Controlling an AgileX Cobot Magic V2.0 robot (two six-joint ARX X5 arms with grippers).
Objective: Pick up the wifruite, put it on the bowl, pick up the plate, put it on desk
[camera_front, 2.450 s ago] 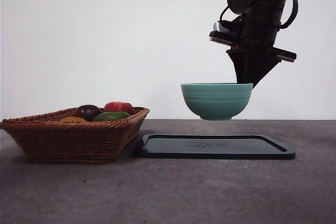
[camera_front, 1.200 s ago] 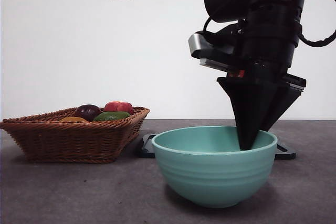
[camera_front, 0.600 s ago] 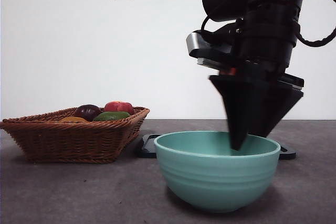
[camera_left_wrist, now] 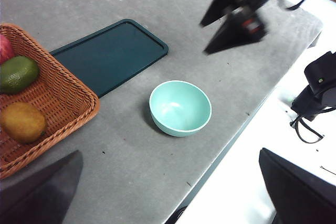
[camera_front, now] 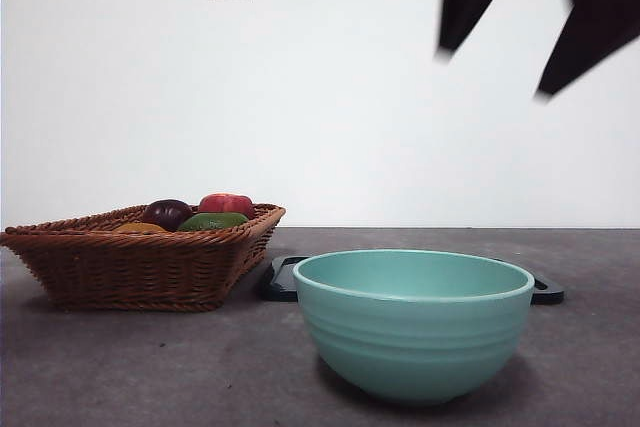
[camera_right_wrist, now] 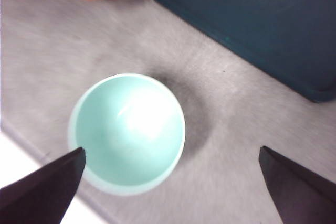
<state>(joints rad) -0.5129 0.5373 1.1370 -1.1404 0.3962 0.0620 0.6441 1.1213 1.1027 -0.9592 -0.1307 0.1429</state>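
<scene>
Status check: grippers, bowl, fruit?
Right gripper open, high above bowl. Left gripper open, waiting. Bowl empty on desk. Wifruite in basket.

Right tool [camera_front: 540, 42] hangs high, jaws spread wide; left tool [camera_left_wrist: 168, 192] likewise agape.

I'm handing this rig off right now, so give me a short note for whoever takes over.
Right gripper: open, empty, high above the bowl.
Left gripper: open, empty, waiting high over the desk.
Bowl: empty, upright on the desk, off the dark tray.
Wifruite: in the wicker basket, untouched.
Done: bowl set on the desk.
Left: put the wifruite into the bowl.
</scene>
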